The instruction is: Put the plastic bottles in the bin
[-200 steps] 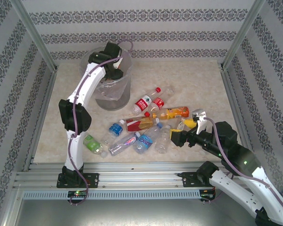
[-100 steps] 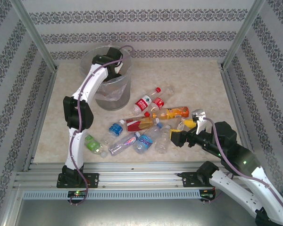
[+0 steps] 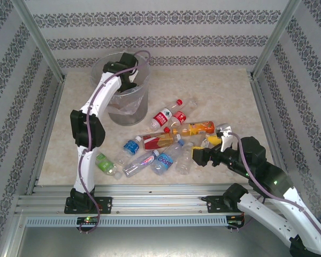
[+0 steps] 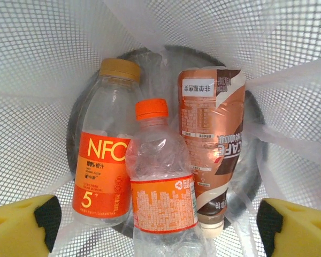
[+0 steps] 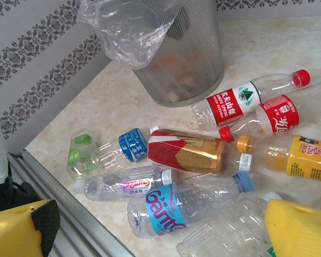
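My left pincer (image 4: 158, 220) is reaching down inside the mouth of the bin (image 3: 132, 113). Its jaws are spread wide with nothing between them, and the yellow pads (image 4: 21, 225) sit out at the bottom corners of the wrist view. The bin's the grey mesh one with the crinkly clear liner, at the far left of the tabletop (image 3: 224, 85).

Looking straight down, three bottles lie side by side on its bottom. There's an NFC juice bottle (image 4: 102, 160) with an orange label and an orange-cap clear bottle (image 4: 161, 187) lying partly over it. Next to those is a brown coffee bottle (image 4: 213, 144), white cap at the lower end of the view.

My right pincer (image 5: 160, 227) is wide open too, holding nothing. It's raised up at the right side of the loose plastic bottles (image 3: 159, 140), which lie mid-tabletop toward the near edge. In that pile:
- a green-label bottle (image 5: 81, 152) at the left end
- a blue-label bottle (image 5: 129, 145)
- a red-and-gold bottle (image 5: 184, 152)
- a Ganten bottle (image 5: 168, 206)
- two red-label bottles (image 5: 232, 101), nearest the bin
- an orange juice bottle (image 5: 305, 163) off to the right
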You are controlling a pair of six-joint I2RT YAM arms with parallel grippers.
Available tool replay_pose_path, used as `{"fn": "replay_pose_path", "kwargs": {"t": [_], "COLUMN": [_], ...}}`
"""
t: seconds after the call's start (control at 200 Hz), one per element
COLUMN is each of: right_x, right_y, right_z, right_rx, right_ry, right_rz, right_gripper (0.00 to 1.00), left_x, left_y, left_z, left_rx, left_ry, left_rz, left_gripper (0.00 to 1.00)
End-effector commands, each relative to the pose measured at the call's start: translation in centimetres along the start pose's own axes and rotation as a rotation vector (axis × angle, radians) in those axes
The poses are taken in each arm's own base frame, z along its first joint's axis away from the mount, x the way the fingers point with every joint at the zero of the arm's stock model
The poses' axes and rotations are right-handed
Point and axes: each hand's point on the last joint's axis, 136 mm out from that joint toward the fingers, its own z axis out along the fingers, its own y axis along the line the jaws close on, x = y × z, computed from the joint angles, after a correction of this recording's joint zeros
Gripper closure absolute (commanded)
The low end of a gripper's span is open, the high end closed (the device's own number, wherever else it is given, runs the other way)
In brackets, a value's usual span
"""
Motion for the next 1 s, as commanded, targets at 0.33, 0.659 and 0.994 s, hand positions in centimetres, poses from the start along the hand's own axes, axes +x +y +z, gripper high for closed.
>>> {"fn": "replay_pose_path", "kwargs": {"t": [0.33, 0.659, 0.994], "right_x": [-1.0, -0.8, 1.3], "right_y": [-0.5, -3.5, -7.9], "right_z": [0.1, -0.4, -0.5], "right_rx": [0.026, 0.203, 0.444], "right_ry": [-0.038, -0.046, 0.018], "right_rz": [0.032, 0.117, 0.231], "right_gripper": [0.03, 0.05, 0.09], "left_x": [-2.3, -2.0, -0.4], "left_y": [-0.4, -0.6, -5.4], "left_z": [-12.6, -17.9, -21.7], "left_rx": [0.147, 0.208, 0.524], "left_ry": [-0.251, -0.409, -0.655], "left_rz": [-0.100, -0.144, -0.116], "left_gripper": [0.00, 0.00, 0.00]}}
